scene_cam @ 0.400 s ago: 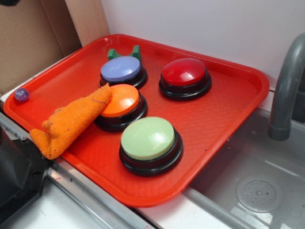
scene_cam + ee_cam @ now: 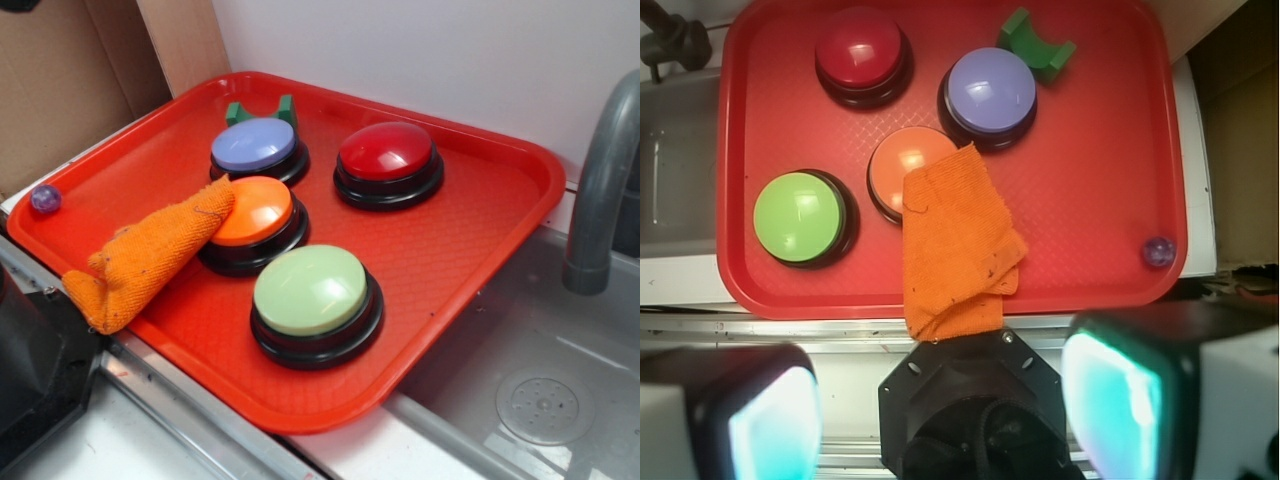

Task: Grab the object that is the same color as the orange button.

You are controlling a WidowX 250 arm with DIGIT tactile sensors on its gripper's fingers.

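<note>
Here is the red tray (image 2: pixel 480 240), sitting beside a grey sink (image 2: pixel 540 390) with its faucet (image 2: pixel 600 190) arching up at the right, and on it four dome buttons in a cluster. The orange cloth (image 2: pixel 150 255) is the thing to watch: coarse knit, roughly cone-shaped, its narrow end draped up onto the left side of the orange button (image 2: pixel 258 215) and touching the glossy top, its wide folded end hanging out over the tray's near-left rim. From the wrist view that same cloth (image 2: pixel 955 245) runs from the orange button (image 2: pixel 902 165) straight down past the tray edge (image 2: pixel 1090 290) toward the camera. Around it: the purple button (image 2: pixel 256 146) just behind the orange one, the red button (image 2: pixel 387 155) off to the right, and the pale green button (image 2: pixel 312 295) nearest the front. A small green block (image 2: pixel 262 110) with a notch in its top stands behind the purple button, and a little purple ball (image 2: pixel 45 198) sits alone in the tray's far-left corner, well apart from everything else. The gripper (image 2: pixel 940 410) hangs above the near edge of the tray, fingers spread wide, one pad (image 2: pixel 770 420) at the left and one at the right of the wrist view, with nothing between them; the cloth's wide end lies just ahead of the gap, untouched.
</note>
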